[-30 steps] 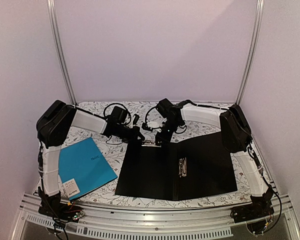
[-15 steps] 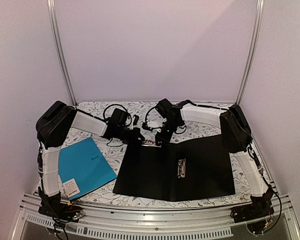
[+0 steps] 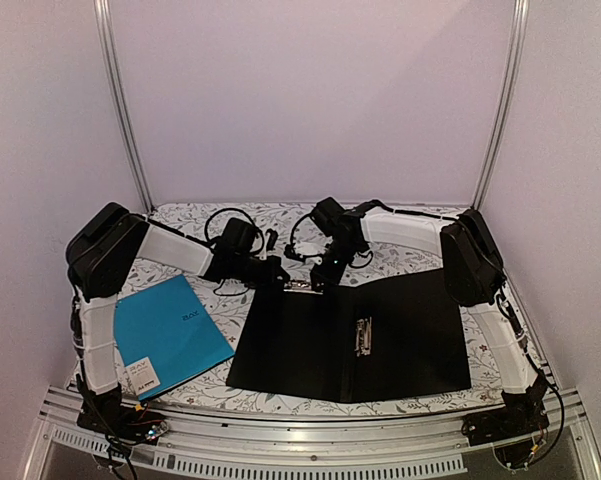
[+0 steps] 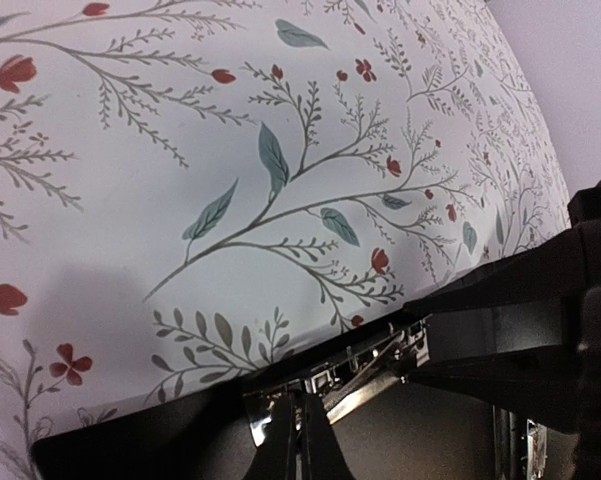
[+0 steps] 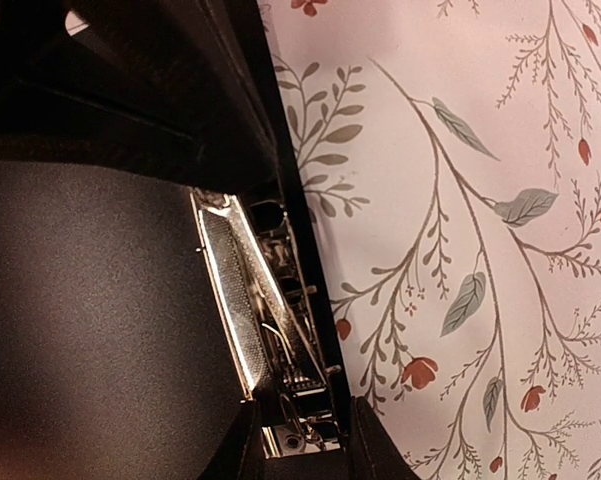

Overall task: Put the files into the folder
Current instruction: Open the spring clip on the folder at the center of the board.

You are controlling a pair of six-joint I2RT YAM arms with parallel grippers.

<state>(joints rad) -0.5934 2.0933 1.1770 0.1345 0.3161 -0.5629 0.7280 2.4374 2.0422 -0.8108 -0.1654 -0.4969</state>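
Folder (image 3: 310,345) nudged left, right claw (image 5: 302,436) pinching clip (image 5: 255,310), left claw (image 4: 300,440) closed

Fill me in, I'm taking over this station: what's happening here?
The black folder lies open on the table. Both arms reach to its far edge. The right gripper is closed around the silver clip there, and the left gripper is shut, its tips right beside that clip. No paper sheets are in view, so nothing is filed yet. A teal folder lies closed to the left, untouched.

Matt black folder (image 3: 400,340); shiny metal clip (image 5: 242,310).
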